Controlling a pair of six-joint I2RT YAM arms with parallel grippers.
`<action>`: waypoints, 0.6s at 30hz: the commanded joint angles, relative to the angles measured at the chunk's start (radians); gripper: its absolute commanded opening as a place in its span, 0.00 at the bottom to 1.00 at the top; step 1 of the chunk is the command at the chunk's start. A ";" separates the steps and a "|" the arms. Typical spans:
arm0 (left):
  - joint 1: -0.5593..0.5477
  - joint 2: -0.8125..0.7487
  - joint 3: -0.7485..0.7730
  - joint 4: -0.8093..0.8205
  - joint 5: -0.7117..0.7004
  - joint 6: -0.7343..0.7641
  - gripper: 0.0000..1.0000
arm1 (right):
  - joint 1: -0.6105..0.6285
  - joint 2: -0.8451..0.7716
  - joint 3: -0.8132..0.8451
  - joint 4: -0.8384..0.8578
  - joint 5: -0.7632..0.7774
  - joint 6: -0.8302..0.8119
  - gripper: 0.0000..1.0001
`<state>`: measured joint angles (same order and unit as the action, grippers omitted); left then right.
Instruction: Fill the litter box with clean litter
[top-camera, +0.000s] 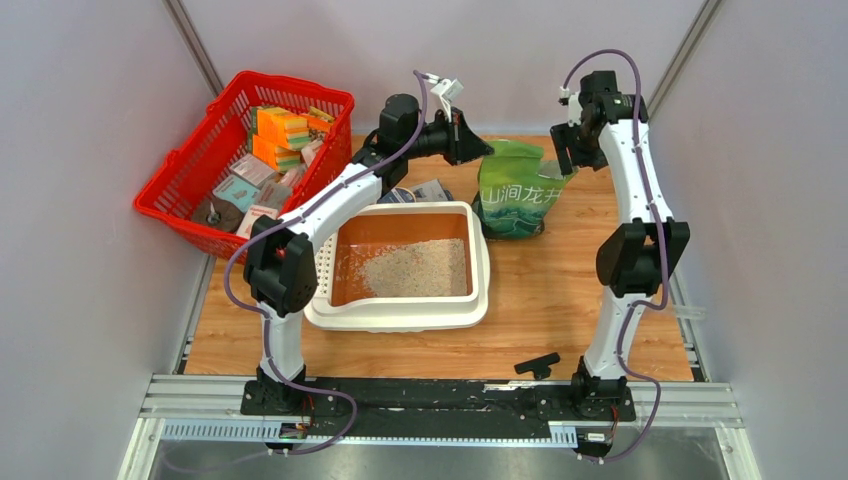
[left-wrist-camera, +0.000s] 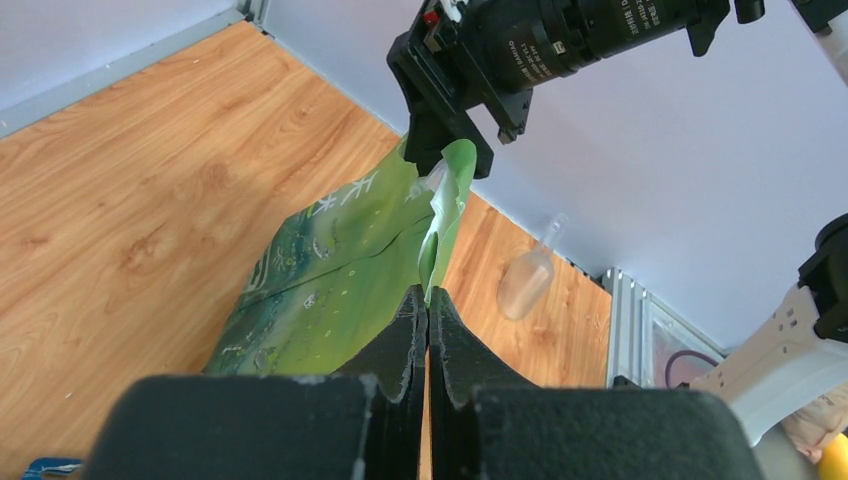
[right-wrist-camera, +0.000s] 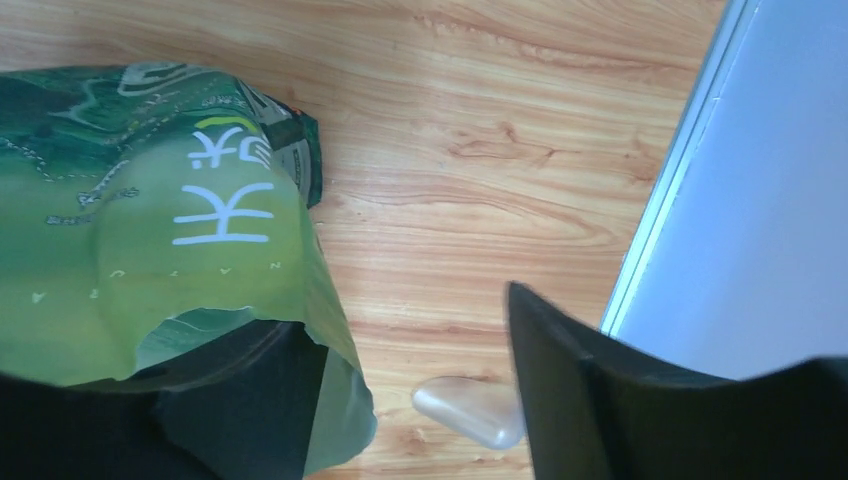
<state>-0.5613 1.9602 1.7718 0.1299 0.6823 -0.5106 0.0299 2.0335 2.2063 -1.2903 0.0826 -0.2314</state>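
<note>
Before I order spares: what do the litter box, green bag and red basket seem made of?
The litter box: smooth cream moulded plastic, by its rounded rim. The green bag: glossy printed film, probably plastic; it creases and folds. The red basket: open lattice, plastic or coated wire, cannot tell.

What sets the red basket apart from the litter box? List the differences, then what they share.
The red basket has open lattice walls; the litter box is solid cream-white plastic with an orange-brown inside. The red basket holds boxes and packets; the litter box holds a patch of pale litter. The red basket stands at the far left corner; the litter box lies in the middle of the wooden table. Both are rectangular, open-topped containers.
</note>
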 joint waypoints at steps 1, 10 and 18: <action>0.012 -0.115 0.026 0.109 0.013 0.004 0.00 | -0.004 -0.071 0.049 -0.001 0.026 -0.014 0.70; 0.012 -0.096 0.046 0.140 0.022 -0.028 0.04 | -0.019 -0.235 0.058 0.000 -0.216 -0.032 0.87; 0.012 -0.089 0.081 0.188 0.043 -0.068 0.31 | -0.218 -0.474 -0.348 0.020 -0.302 -0.236 0.90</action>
<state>-0.5579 1.9598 1.7809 0.1921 0.6949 -0.5480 -0.0715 1.6302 2.0354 -1.2655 -0.1493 -0.3180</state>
